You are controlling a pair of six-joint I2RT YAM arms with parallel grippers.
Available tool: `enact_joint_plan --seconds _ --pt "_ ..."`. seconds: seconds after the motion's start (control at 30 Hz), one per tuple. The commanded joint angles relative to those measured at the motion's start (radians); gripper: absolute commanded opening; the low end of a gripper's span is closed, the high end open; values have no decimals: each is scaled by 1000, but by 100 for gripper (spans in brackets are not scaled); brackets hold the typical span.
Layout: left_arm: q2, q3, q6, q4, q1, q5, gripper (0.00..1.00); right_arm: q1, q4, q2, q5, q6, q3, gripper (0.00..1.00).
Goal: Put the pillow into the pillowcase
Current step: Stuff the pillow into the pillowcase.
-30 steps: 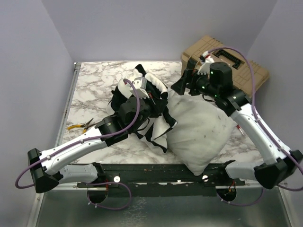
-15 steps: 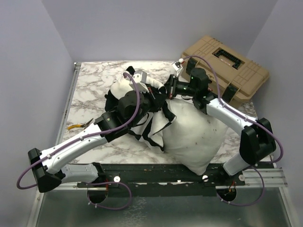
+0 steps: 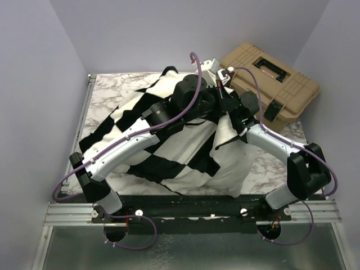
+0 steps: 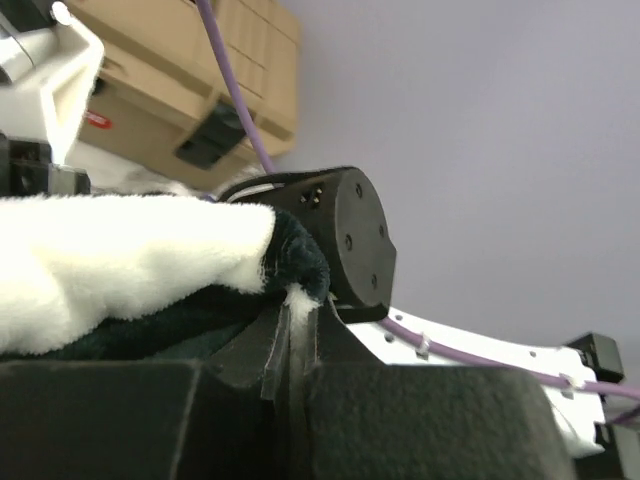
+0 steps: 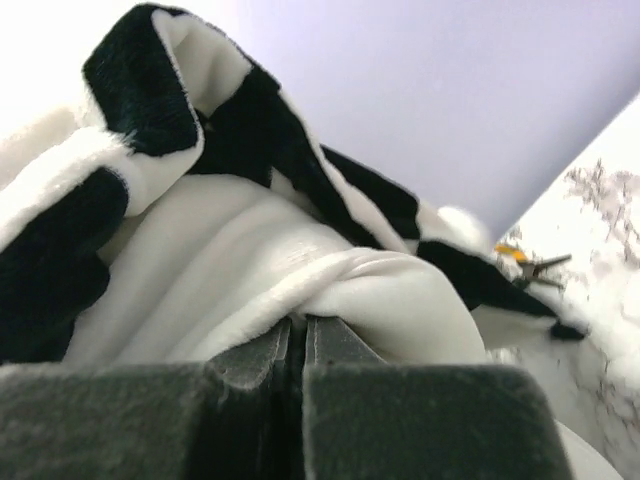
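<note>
Evidently both arms held the pillowcase [image 3: 163, 140] high at the far edge, probably to draw it over the pillow [image 3: 239, 169], which lay mostly covered beneath. Left gripper [image 4: 290, 330] pinched its dark hem; right gripper [image 5: 303, 345] pinched a white fold. Count: one pillow, one pillowcase, one toolbox [image 3: 270, 73].

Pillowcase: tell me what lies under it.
The pillow lies under the pillowcase; only its near right part shows. The rest of it, and the table below the spread cloth, are covered.
</note>
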Motion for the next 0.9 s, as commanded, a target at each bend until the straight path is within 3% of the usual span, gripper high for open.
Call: enact_joint_plan --seconds 0.0,0.17,0.33,0.5,0.67,0.87 --pt "96 162 -86 95 -159 295 0 29 96 -88 281 25 -32 0" --pt "102 124 -88 96 -213 263 0 17 74 -138 444 17 -93 0" --pt "-44 -100 -74 95 -185 41 0 9 -101 -187 502 -89 -101 0" --pt "-219 -320 5 122 -144 -227 0 11 -491 -330 639 -351 -35 0" --pt "-337 -532 85 298 -119 -324 0 11 -715 -391 721 -643 171 0" --pt "-239 -500 193 381 -118 -319 0 14 -809 -386 723 -817 302 0"
